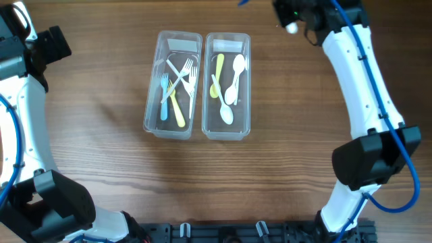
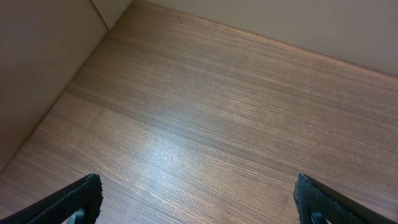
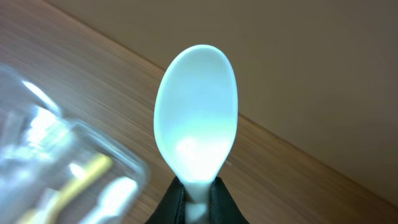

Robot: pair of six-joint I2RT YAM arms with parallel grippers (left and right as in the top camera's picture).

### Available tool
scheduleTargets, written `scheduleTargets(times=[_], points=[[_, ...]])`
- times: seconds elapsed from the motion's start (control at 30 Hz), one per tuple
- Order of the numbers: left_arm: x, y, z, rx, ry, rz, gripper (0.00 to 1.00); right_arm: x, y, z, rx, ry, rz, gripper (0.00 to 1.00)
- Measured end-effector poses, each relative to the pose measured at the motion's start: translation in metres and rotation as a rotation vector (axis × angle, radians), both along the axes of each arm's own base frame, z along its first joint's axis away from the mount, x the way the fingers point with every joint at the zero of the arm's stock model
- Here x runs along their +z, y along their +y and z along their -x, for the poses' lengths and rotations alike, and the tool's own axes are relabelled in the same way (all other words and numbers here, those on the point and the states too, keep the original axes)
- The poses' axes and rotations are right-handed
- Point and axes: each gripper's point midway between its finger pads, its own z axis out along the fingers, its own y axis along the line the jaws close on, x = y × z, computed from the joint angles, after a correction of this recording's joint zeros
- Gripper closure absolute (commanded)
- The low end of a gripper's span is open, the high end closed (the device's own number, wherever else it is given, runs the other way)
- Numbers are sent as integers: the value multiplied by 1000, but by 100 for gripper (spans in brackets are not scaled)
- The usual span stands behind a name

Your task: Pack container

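Your right tool [image 3: 196,200] is clamped on the white spoon [image 3: 196,118] by its handle, bowl up, near the spoon container [image 1: 227,137], so it should drop in with its kind. Your left tool [image 2: 199,202] gapes wide and empty over the tabletop [image 2: 217,112].

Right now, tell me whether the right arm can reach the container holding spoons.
Probably yes. The right gripper, shut on a white spoon, hangs near the far corner of the spoon container. The container's top is open, and nothing lies between them.

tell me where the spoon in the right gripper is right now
In the right wrist view the pale spoon is clamped by its handle in the right gripper. In the overhead view it is just off the far right corner of the right-hand container.
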Motion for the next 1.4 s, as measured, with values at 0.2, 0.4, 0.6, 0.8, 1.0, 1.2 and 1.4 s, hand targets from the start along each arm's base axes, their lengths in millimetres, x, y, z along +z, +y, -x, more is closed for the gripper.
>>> scheduleTargets(times=[0.2, 0.4, 0.6, 0.8, 1.0, 1.2, 1.4], points=[[0, 0, 0, 0, 0, 0, 0, -15, 106, 46, 22, 235, -346, 96], [0, 0, 0, 0, 0, 0, 0, -100, 109, 74, -111, 459, -350, 96], [0, 0, 0, 0, 0, 0, 0, -126, 106, 78, -161, 497, -365, 35], [0, 0, 0, 0, -1, -1, 0, -113, 113, 62, -143, 420, -409, 0], [0, 0, 0, 0, 0, 0, 0, -84, 50, 12, -243, 280, -483, 0], [0, 0, 0, 0, 0, 0, 0, -76, -136, -25, -550, 155, -503, 0], [0, 0, 0, 0, 0, 0, 0, -80, -157, -21, -591, 167, -501, 0]])
